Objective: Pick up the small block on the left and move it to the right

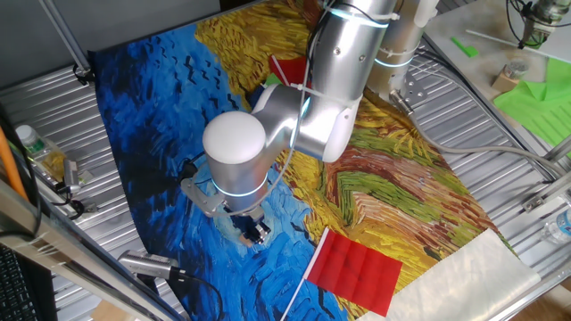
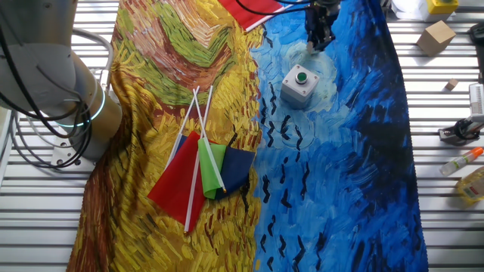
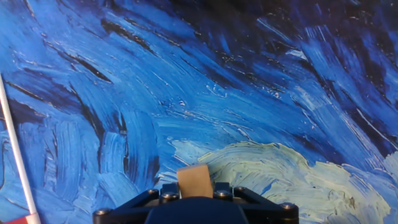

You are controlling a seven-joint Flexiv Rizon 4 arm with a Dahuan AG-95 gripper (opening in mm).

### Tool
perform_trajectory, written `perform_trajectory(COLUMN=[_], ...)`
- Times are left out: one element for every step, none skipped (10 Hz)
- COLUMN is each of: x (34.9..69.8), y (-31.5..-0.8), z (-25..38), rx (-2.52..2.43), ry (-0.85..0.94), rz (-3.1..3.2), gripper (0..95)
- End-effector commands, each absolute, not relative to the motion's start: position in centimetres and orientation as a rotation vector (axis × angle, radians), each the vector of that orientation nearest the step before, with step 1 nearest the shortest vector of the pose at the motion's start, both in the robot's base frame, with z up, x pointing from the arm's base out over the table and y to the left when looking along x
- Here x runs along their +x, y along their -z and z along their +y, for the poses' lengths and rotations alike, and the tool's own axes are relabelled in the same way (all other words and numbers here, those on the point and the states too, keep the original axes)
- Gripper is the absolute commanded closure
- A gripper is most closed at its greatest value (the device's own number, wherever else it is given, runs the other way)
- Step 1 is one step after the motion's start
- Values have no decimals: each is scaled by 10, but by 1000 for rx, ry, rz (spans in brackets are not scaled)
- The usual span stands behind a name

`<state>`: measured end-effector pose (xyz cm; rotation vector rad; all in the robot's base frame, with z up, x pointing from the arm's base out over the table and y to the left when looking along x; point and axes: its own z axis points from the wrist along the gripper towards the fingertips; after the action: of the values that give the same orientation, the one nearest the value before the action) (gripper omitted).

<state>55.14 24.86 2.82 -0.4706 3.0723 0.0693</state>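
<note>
Tan wood shows between my fingers in the hand view: the small block [image 3: 193, 181] sits pinched in my end effector [image 3: 194, 186], above the blue swirls of the painted cloth [image 3: 249, 93] that covers the tabletop. Whether the cube is lifted clear of the cloth or only just off it, I cannot tell.

My worry is the grip. Only a narrow face of the block shows between the fingers, so I judge a jolt or a fast sideways sweep could twist it loose and drop it. The white button box [image 2: 299, 84] stands near my end effector [image 2: 321, 34] in the other fixed view, and a low carry could clip it. The red flag [image 1: 355, 270] lies close by too, and its stick could snag.

My arm [image 1: 335, 80] reaches out over the cloth, elbow high, wrist turned straight down, fingers pointing at the blue area.
</note>
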Motion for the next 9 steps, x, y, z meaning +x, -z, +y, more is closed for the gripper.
perform_trajectory(x=[551, 551, 551, 551, 551, 551, 551, 551, 551], y=[-28, -27, -27, -25, -24, -24, -24, -24, -24], z=[249, 249, 249, 249, 249, 249, 249, 249, 249], rx=[-485, -500, -504, -512, -517, -523, -527, -533, -540], ry=[-65, -62, -62, -64, -63, -66, -66, -66, -67], rz=[3070, 3065, 3063, 3058, 3057, 3055, 3054, 3052, 3049], gripper=[950, 760, 760, 760, 760, 570, 570, 570, 380])
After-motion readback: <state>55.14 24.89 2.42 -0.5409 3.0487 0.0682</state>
